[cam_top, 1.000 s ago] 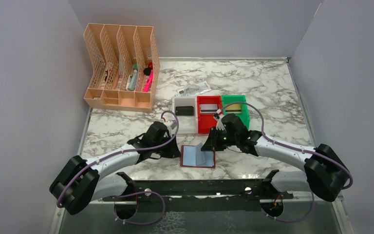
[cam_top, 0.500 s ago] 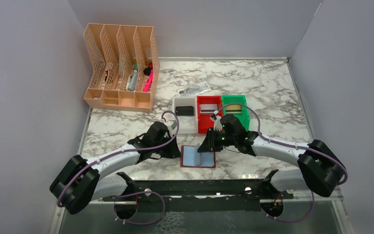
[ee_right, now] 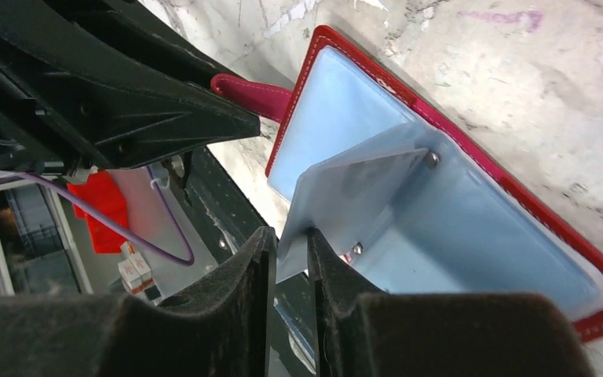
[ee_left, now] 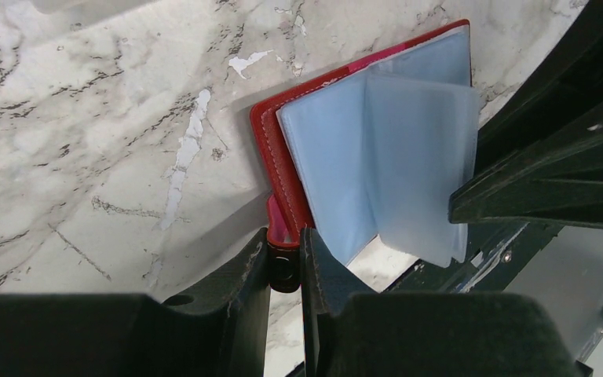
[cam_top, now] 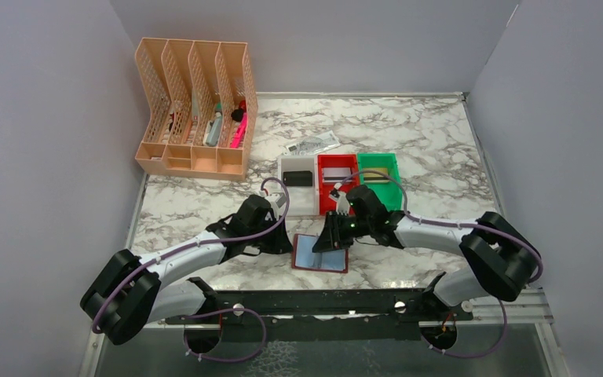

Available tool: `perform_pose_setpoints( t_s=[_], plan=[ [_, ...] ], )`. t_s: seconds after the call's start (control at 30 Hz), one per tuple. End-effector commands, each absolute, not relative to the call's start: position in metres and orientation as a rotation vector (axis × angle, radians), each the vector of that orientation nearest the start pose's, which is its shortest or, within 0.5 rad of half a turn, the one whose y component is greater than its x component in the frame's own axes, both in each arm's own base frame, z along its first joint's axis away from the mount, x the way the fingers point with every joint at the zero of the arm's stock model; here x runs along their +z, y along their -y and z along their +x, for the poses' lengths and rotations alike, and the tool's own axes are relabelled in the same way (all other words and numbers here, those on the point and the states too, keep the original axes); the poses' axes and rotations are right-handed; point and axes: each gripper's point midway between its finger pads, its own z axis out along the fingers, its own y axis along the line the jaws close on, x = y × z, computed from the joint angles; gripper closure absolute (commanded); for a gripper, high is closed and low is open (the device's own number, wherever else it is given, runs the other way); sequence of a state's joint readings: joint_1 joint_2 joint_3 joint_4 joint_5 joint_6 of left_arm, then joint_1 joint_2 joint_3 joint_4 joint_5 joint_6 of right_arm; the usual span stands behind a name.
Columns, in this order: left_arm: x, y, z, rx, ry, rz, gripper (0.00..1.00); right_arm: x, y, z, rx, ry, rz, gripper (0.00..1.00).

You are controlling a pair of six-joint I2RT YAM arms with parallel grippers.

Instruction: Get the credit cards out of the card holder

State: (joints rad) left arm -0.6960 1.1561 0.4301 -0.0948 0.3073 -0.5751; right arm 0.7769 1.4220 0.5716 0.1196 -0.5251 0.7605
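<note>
The dark red card holder (cam_top: 306, 256) lies open on the marble near the front, its bluish-clear sleeves up. My left gripper (cam_top: 288, 244) is shut on its small side tab (ee_left: 285, 263) at the left edge (ee_left: 276, 157). My right gripper (cam_top: 331, 243) is part open around the corner of one sleeve leaf (ee_right: 345, 196), which stands raised off the holder (ee_right: 518, 196). A black card (cam_top: 299, 178) lies in the white bin and a pale card (cam_top: 334, 176) in the red bin. I cannot tell whether a card is left in the sleeves.
White (cam_top: 298, 203), red (cam_top: 334, 162) and green (cam_top: 380, 162) bins stand side by side just behind the holder. A white printed tag (cam_top: 312, 144) lies behind them. A peach file organiser (cam_top: 196, 106) is at the back left. A black rail (cam_top: 322, 302) runs along the front edge.
My right gripper has moved left and nearer over the holder with the raised sleeve, so the green bin is now uncovered. The left arm has not moved.
</note>
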Motion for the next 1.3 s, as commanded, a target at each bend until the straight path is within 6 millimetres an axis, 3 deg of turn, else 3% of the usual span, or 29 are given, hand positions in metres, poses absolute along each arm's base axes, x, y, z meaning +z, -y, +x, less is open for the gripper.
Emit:
perform_pose_setpoints(
  t_s=[0.0, 0.43, 0.53, 0.67, 0.97, 1.1, 1.27],
  plan=[
    [0.054, 0.24, 0.164, -0.957, -2.506, 0.345, 0.79, 0.072, -0.327, 0.146, 1.387, -2.557, -0.445, 0.73],
    [0.065, 0.228, 0.173, -0.864, -2.475, 0.286, 0.71, 0.103, -0.336, 0.135, 1.503, -2.405, -0.579, 0.61],
    [0.075, 0.223, 0.178, -0.827, -2.45, 0.25, 0.65, 0.1, -0.331, 0.143, 1.417, -2.419, -0.518, 0.61],
    [0.09, 0.219, 0.182, -0.819, -2.394, 0.228, 0.62, 0.082, -0.308, 0.164, 1.17, -2.492, -0.298, 0.61],
    [0.129, 0.252, 0.178, -1.062, -2.274, 0.345, 0.57, 0.053, -0.277, 0.169, 0.996, -2.55, -0.029, 0.65],
    [0.125, 0.264, 0.174, -1.127, -2.29, 0.394, 0.57, 0.052, -0.265, 0.173, 0.948, -2.525, 0.054, 0.65],
    [0.106, 0.271, 0.17, -1.128, -2.362, 0.449, 0.57, 0.063, -0.282, 0.165, 1.129, -2.474, 0.026, 0.66]
  ],
)
